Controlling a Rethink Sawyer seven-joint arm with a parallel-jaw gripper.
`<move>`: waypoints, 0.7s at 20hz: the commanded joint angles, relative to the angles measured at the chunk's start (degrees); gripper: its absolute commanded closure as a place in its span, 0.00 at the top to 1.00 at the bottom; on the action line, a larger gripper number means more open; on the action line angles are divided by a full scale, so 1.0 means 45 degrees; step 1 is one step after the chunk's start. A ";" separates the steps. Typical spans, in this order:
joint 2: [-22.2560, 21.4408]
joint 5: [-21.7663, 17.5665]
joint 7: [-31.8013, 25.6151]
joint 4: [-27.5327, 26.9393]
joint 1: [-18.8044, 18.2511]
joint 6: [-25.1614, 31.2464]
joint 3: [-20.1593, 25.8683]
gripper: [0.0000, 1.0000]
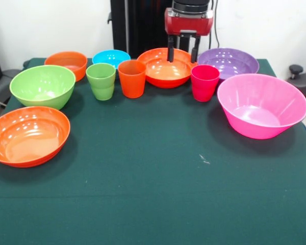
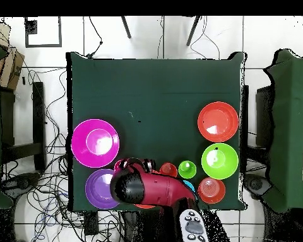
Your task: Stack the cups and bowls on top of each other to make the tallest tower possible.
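My gripper (image 1: pixel 182 55) hangs open and empty above the table just in front of a wide orange bowl (image 1: pixel 166 69) at the back middle. In front of that bowl stand three upright cups: light green (image 1: pixel 101 80), orange (image 1: pixel 132 78) and magenta-red (image 1: pixel 204 82). A purple bowl (image 1: pixel 228 62) and a big pink bowl (image 1: pixel 261 104) sit to the right. On the left are a small blue bowl (image 1: pixel 111 57), a small orange bowl (image 1: pixel 66 63), a green bowl (image 1: pixel 43 86) and another wide orange bowl (image 1: pixel 28 135). Nothing is stacked. In the overhead view the red arm (image 2: pixel 151 189) hides part of the gripper.
The green cloth table (image 1: pixel 158 194) runs to its front edge with no objects on it. Seen from above, other green-covered tables flank the table and cables lie on the tiled floor around it.
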 commanded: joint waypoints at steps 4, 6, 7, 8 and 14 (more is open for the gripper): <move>-0.0418 -0.0990 0.0815 0.0645 -0.1088 0.0429 0.1124 1.00; -0.0481 -0.1076 0.0758 0.0666 -0.1213 0.0490 0.1158 1.00; -0.0480 -0.1121 0.0723 0.0663 -0.1300 0.0518 0.1205 1.00; -0.0485 -0.1178 0.0705 0.0682 -0.1369 0.0527 0.1226 1.00; -0.0675 -0.1407 0.0686 0.0865 -0.1631 0.0667 0.1333 1.00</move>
